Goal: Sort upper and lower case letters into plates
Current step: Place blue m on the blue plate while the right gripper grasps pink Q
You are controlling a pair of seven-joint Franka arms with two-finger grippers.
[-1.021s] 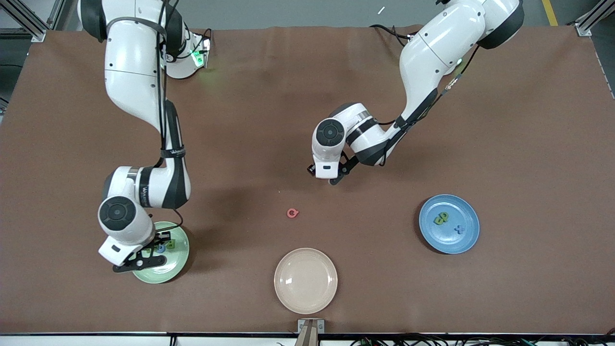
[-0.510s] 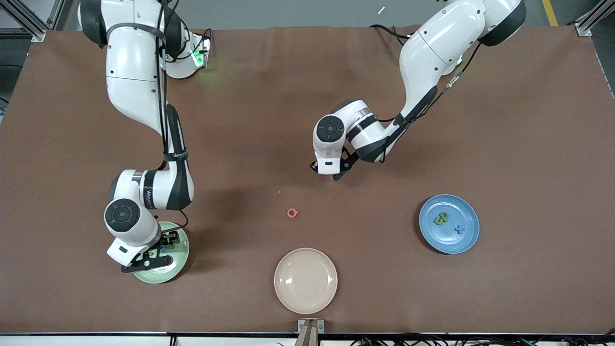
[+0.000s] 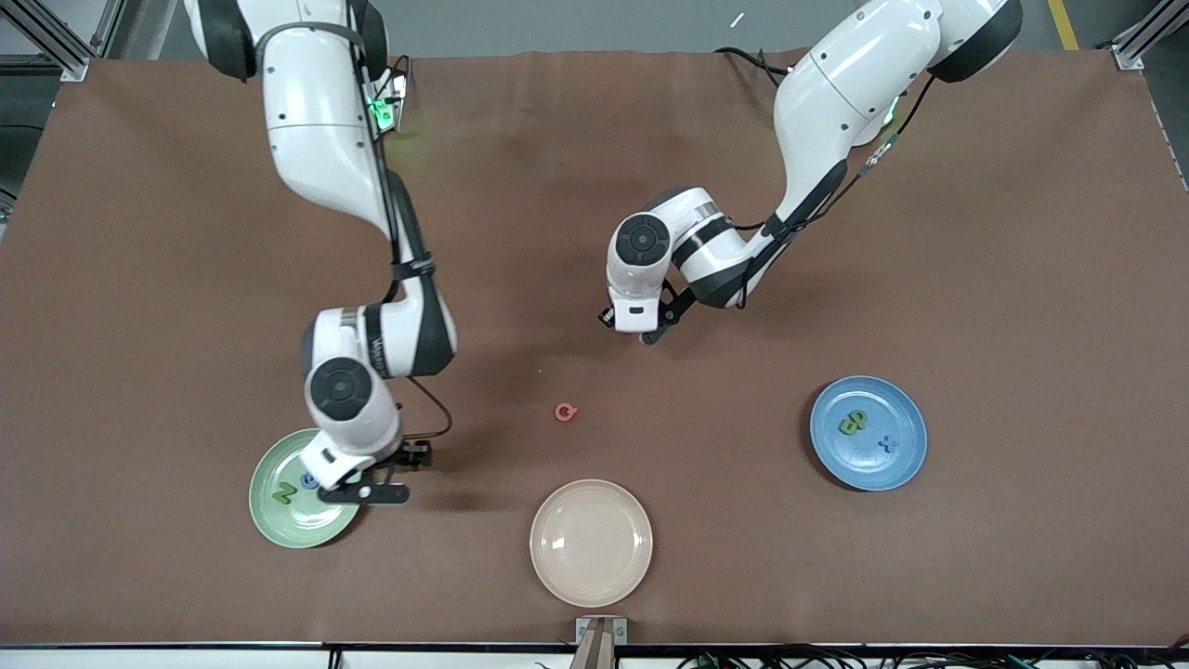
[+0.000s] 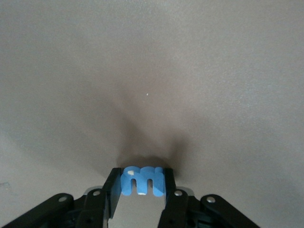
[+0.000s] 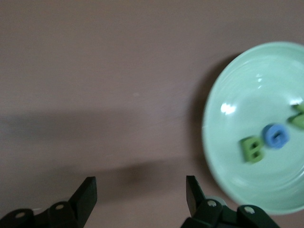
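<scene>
We have the left gripper [image 4: 142,190] closed on a small blue letter [image 4: 142,181], an "m" by the look of it, pinched between its fingers just above bare table farther from the front camera than the pink letter [image 3: 565,412]. Our grip looks shallow, near the fingertips, so the letter could twist or slip out if we swing quickly toward the blue plate [image 3: 868,433], which lies toward the left arm's end from the pink letter and already holds two letters. The right gripper [image 5: 140,192] hangs empty with its jaws spread wide, over the table at the edge of the green plate [image 3: 295,489], toward the right arm's end from the pink letter; three letters lie in that plate, and a low sweep of the fingers could clip its rim and scatter them. The cream plate [image 3: 591,543], nearer the front camera than the pink letter, sits empty, and we risk dropping a letter there by mistake.
</scene>
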